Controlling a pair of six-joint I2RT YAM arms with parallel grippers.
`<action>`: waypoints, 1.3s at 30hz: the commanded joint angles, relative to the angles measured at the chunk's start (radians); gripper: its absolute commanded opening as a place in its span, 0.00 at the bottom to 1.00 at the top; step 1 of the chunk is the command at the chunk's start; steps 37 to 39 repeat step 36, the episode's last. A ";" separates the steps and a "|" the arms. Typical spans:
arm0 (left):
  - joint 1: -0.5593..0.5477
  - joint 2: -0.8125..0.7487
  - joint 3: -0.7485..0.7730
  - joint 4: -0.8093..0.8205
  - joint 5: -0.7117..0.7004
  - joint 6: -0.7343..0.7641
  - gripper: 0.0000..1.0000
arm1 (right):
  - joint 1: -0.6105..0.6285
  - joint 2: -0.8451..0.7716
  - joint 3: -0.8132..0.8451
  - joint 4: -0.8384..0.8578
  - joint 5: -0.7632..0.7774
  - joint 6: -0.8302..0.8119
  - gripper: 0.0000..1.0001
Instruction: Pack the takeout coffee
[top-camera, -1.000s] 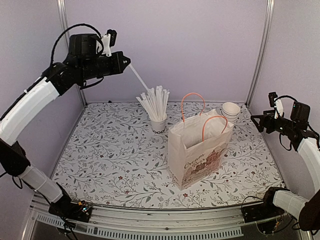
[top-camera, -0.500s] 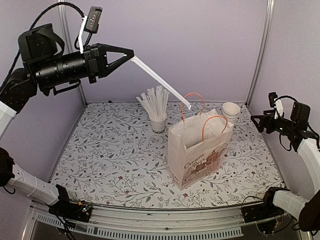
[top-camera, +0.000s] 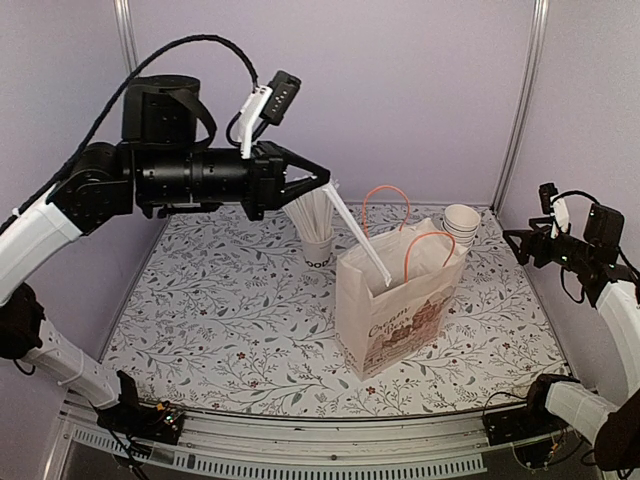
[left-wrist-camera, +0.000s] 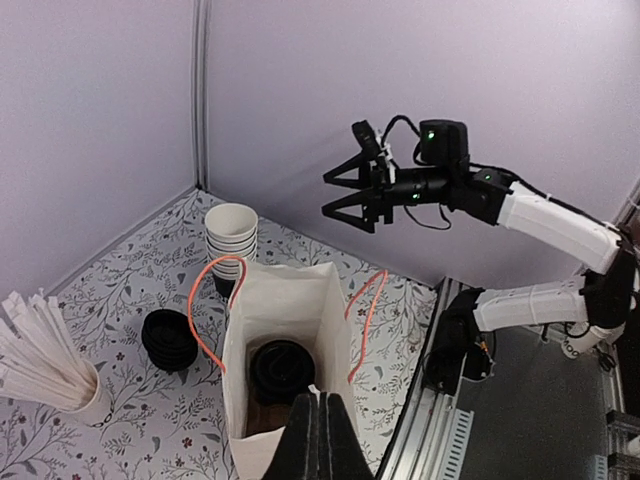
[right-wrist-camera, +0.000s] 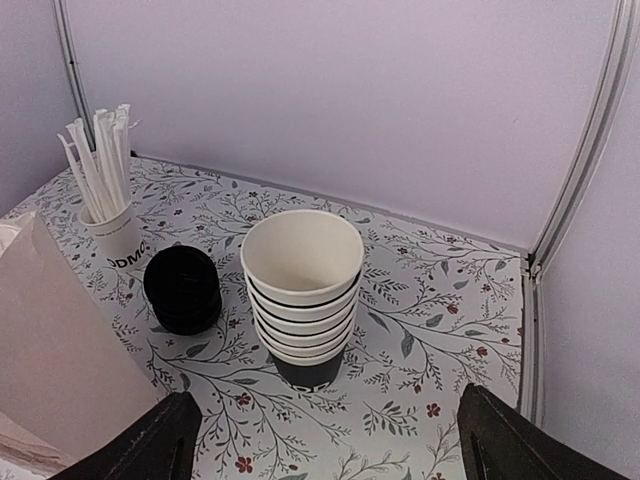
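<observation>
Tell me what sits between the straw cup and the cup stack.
A low black stack of lids, it seems, stands there, apart from both the straw cup and the cup stack; the right wrist view shows it best.

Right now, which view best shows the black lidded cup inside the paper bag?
Left wrist: it looks down into the paper bag onto the lidded cup. In the top external and right wrist views the bag's walls hide it.

The left arm stretches high toward the middle, wrist level, its left gripper pinched tight on a straw. The right arm sits folded at the far right, its right gripper spread wide and pointing inward.
</observation>
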 joint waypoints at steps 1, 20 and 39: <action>-0.011 0.121 0.099 -0.090 -0.104 0.027 0.00 | -0.002 -0.018 -0.017 0.013 -0.018 -0.012 0.93; 0.172 0.116 -0.035 -0.052 -0.051 -0.036 0.65 | -0.002 -0.071 -0.031 0.041 -0.006 0.057 0.99; 0.694 -0.355 -0.715 0.215 -0.169 0.118 0.89 | -0.003 -0.082 0.212 -0.087 0.210 0.216 0.99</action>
